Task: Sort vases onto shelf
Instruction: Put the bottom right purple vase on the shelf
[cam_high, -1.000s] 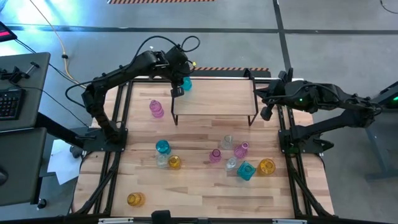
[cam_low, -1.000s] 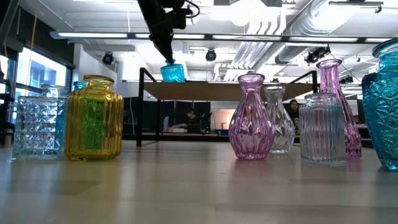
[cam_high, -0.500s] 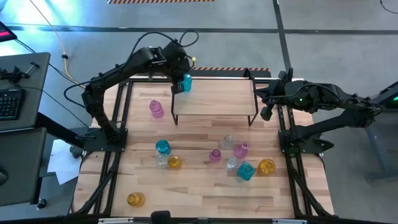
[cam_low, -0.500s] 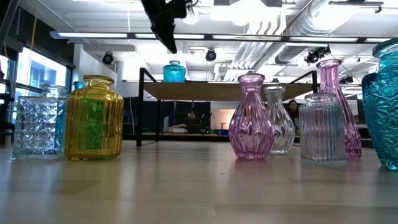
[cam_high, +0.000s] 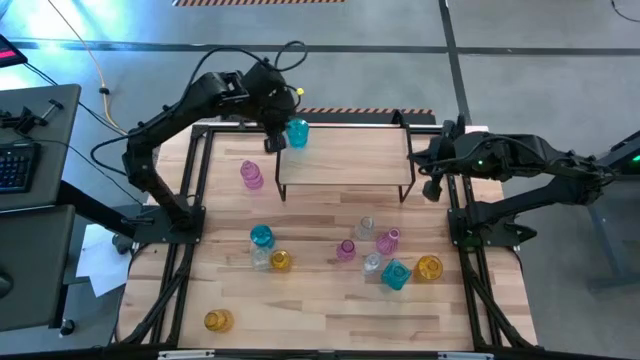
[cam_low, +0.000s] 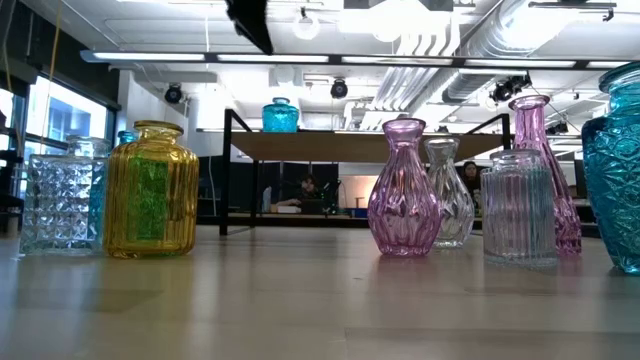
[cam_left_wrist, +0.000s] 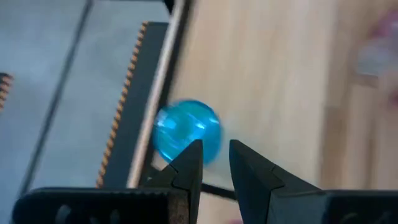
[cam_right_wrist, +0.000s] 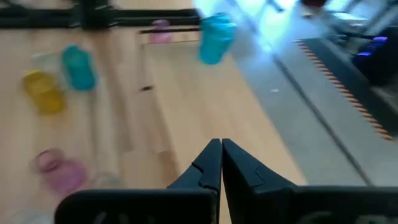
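Standing Teal Vase on Shelf, Left Claw Clear of It

Nearest the front edge of the table (cam_high: 330, 330), an amber jar (cam_high: 218, 320) stands alone at the left corner. Beyond it, mid-table, two clusters of vases stand upright. The left cluster holds a teal vase (cam_high: 262, 236), a clear one and an amber one (cam_high: 281, 261), close together. The right cluster holds pink vases (cam_high: 346, 250), clear ones, a second teal vase (cam_high: 396, 274) and a yellow vase (cam_high: 429, 267). In the low view the left cluster shows a yellow jar (cam_low: 151, 189) and a cut-glass clear jar (cam_low: 58, 203), the right one a pink vase (cam_low: 404, 188) and a ribbed clear jar (cam_low: 519, 207).

Farther back, a lone pink vase (cam_high: 251, 174) stands on the table just left of the shelf (cam_high: 345, 160).

On the shelf's board, at its far left corner, one teal jar (cam_high: 298, 132) stands upright; the low view shows it resting on the board (cam_low: 280, 115) with nothing touching it.

The left gripper (cam_high: 273, 142) hangs just left of that jar, above the shelf's left end. Its fingers (cam_left_wrist: 186, 163) stand narrowly apart and hold nothing; the jar (cam_left_wrist: 186, 132) shows beyond the tips, apart from them.

The right gripper (cam_high: 432, 188) waits at the table's right edge, beside the shelf's right end. Its fingers (cam_right_wrist: 211, 165) are pressed together, with nothing between them.
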